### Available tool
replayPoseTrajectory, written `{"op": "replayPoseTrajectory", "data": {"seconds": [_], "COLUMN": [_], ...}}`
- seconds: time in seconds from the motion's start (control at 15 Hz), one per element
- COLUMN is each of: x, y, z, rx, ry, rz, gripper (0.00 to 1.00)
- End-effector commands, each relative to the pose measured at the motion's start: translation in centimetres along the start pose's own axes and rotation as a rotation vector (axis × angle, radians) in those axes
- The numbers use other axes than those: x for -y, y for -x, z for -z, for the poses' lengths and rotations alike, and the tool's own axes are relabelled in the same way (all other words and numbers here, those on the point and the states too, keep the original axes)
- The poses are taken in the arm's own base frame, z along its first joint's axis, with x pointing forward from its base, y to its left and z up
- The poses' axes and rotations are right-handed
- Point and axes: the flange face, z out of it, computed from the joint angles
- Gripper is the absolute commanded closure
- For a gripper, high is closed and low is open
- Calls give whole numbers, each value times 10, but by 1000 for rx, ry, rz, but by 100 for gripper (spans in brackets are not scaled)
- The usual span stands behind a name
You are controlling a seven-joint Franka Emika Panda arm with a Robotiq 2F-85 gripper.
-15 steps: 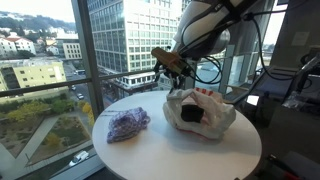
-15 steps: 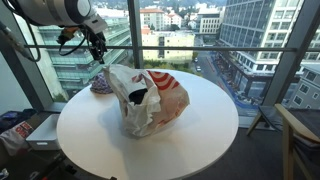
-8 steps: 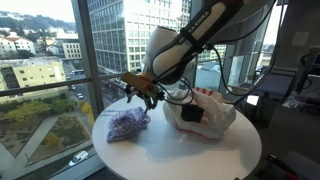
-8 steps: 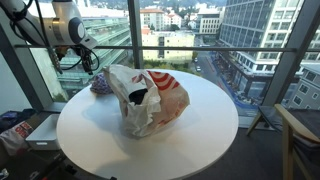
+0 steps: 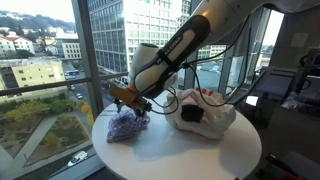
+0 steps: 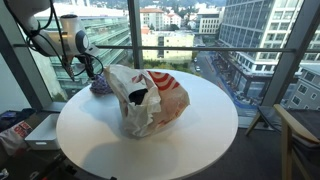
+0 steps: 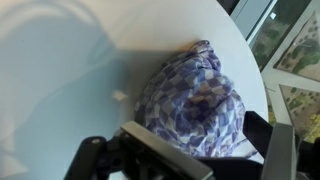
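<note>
Tool (image 5: 127, 97), jaws spread, poised just above the crumpled purple cloth (image 5: 127, 124) near the worktop (image 5: 172, 150) edge, apart from the plastic bag (image 5: 205, 112); a centred, straight descent should gather its bulk, not a loose fold.

The arm (image 5: 190, 40) reaches from the upper right of the scene down toward the left, stretched long and bent at the wrist (image 5: 145, 78). The gripper (image 5: 128, 100) is low on the left side and points downward. In an exterior view it hangs at the far left (image 6: 88, 68). Its jaws are spread wide and nothing is between them. In the wrist view, both dark fingers (image 7: 100, 158) show at the bottom edge.
</note>
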Motion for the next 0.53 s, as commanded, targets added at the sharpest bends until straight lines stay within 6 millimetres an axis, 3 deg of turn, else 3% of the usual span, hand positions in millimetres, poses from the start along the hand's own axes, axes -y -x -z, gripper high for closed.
{"op": "replayPoseTrajectory", "data": {"seconds": [0.0,0.47], "x": [-4,7], "y": [-3,-22], "z": [-7,-44], "rx": [-21,-70], "ry": [20,55], "rz": [-2,-42], "gripper": [0,0]}}
